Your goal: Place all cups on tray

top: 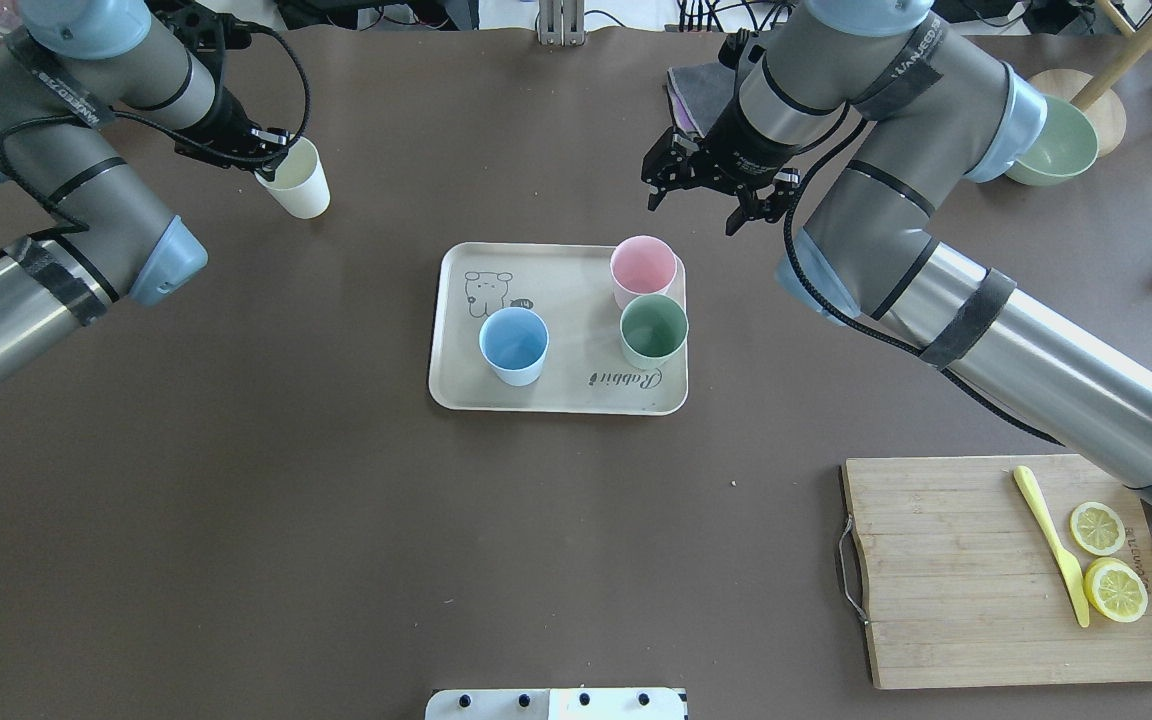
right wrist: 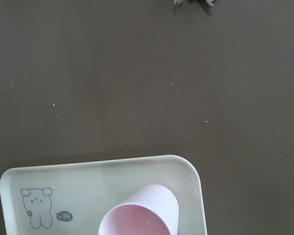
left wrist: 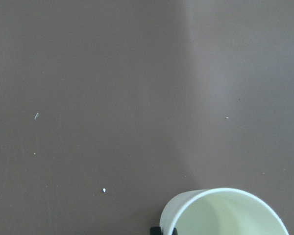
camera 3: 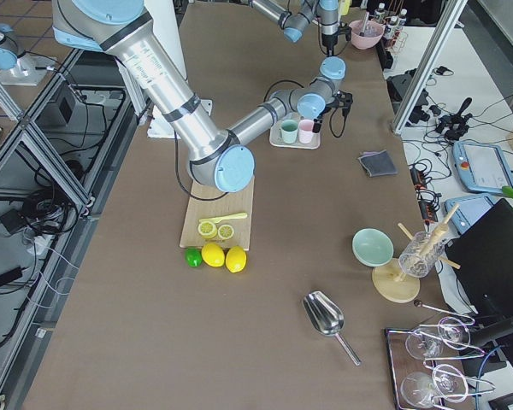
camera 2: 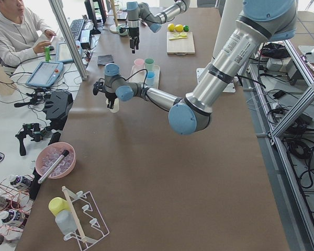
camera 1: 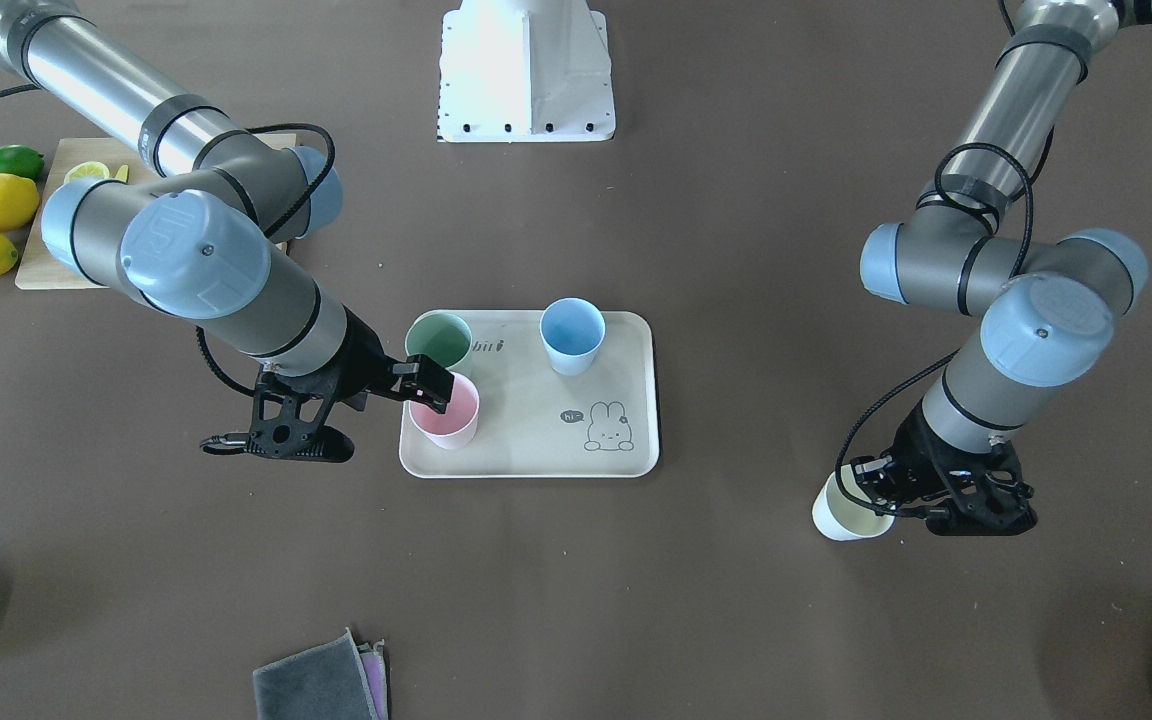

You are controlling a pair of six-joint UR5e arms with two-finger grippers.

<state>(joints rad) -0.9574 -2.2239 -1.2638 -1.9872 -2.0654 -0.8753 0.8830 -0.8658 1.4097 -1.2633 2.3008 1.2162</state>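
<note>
Gripping the cream cup [top: 298, 188] by its rim with the left gripper [top: 271, 165], upper left of the overhead frame, well apart from the tray [top: 556, 400]. Pinched shut on that rim, with one dark fingertip [left wrist: 156, 229] peeking just outside it at the bottom edge of the left wrist view and bare table [left wrist: 112, 98] filling the rest. Looks tilted from overhead and from the front. Cannot tell from any view whether lifted or touching the table.

Standing upright on the tray: pink cup [top: 644, 265] at its upper right corner, green cup [top: 653, 330] just below it, blue cup [top: 513, 343] apart at lower left, under the rabbit drawing [top: 484, 290].

Holding nothing in the right gripper [top: 693, 215], jaws spread wide, up and to the right of the pink cup overhead and clearly apart from it. Seems, from the front-facing camera, to overlap the pink rim; contradicted by the gap seen overhead. Catches, in the right wrist view, the pink cup at the bottom edge, on the tray's corner.

Reads "Rabbit" in full only from overhead; partly hidden behind the green cup from the front. Shows slices [top: 1097, 528] and a yellow knife [top: 1051, 545] on the cutting board [top: 956, 570] overhead, lower right. Shows two whole lemons [camera 1: 1, 200] and a lime [camera 1: 13, 160] beside it from the front, upper left.
</note>
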